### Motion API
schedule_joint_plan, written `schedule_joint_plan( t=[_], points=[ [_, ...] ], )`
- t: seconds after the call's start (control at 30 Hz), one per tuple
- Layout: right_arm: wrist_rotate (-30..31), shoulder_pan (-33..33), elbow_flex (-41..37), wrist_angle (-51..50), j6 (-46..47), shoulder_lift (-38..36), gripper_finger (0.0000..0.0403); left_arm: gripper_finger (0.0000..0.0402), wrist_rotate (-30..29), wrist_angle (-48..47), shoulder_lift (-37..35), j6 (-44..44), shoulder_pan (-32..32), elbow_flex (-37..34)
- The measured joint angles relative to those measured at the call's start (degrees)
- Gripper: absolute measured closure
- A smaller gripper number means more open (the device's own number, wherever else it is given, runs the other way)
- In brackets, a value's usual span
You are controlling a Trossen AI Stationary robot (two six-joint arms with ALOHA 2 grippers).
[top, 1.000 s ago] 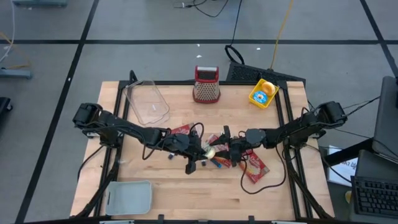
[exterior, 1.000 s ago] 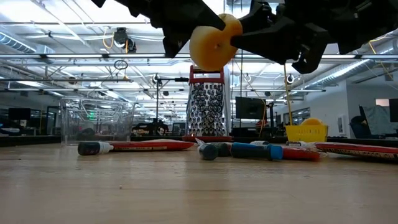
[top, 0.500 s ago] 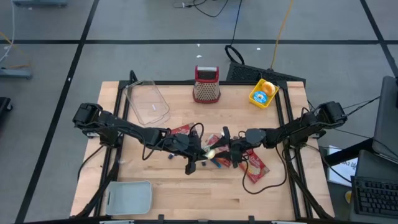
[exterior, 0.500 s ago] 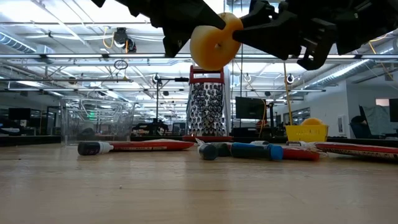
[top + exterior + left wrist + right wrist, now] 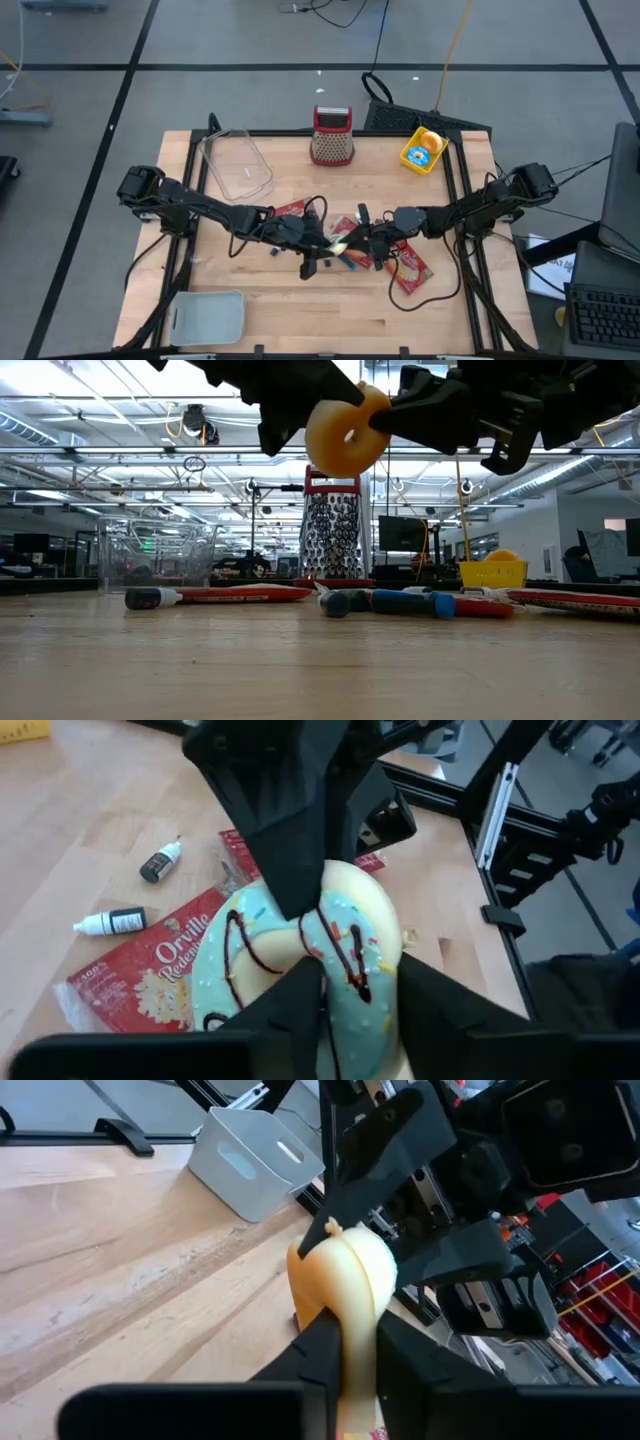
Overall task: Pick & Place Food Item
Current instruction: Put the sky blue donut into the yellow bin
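A toy donut (image 5: pixel 300 940), yellow with pale blue icing and dark drizzle, hangs above the middle of the table (image 5: pixel 260 300). In the low view the donut (image 5: pixel 347 435) is well clear of the wood. My left gripper (image 5: pixel 327 244) comes at it from the table's left, and its fingers stand on either side of the rim. My right gripper (image 5: pixel 353 243) comes from the table's right and is shut on the opposite rim. The two meet tip to tip at the donut (image 5: pixel 340 243). My left gripper (image 5: pixel 360 985) has the donut's near rim (image 5: pixel 365 970) between its two fingers, slanting down from the table's left. The donut is lifted clear, standing on edge. My right gripper (image 5: pixel 350 1335) pinches the donut's rim (image 5: pixel 352 1285) between its two fingers, level, from the table's right. The ring stands on edge and clear of the table.
Below the donut lie popcorn packets (image 5: pixel 410 268) and small tubes and bottles (image 5: pixel 420 603). A red-topped grater (image 5: pixel 332 137), a clear tub (image 5: pixel 236 163) and a yellow box (image 5: pixel 422 150) stand along the far edge. A pale bin (image 5: pixel 208 317) sits at the near left.
My right gripper has shut on the donut's rim from the table's right. The donut has turned a little, so its hole now shows more plainly in the low view. Both arms have stayed in place.
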Motion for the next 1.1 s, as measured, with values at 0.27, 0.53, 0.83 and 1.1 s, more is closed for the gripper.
schedule_joint_plan(
  t=[0.27,0.53,0.83,1.1],
  points=[
    [0.1,0.0,0.1,1.1,0.0,-0.2,0.0384,0.0177,3.9,0.7,-3.8,2.7,1.1,-0.1],
    [0.1,0.0,0.0,0.8,-0.5,-0.1,0.0387,0.0145,3.5,-2.1,-14.0,-1.3,3.3,0.1],
    [8.7,0.0,0.0,-4.2,-3.0,-3.8,0.0386,0.0142,0.1,-5.2,-22.6,11.0,0.5,-1.0],
    [9.3,0.0,0.0,-14.5,-1.4,-12.6,0.0386,0.0142,-3.7,-3.3,-27.4,11.1,0.1,-11.1]
  ],
)
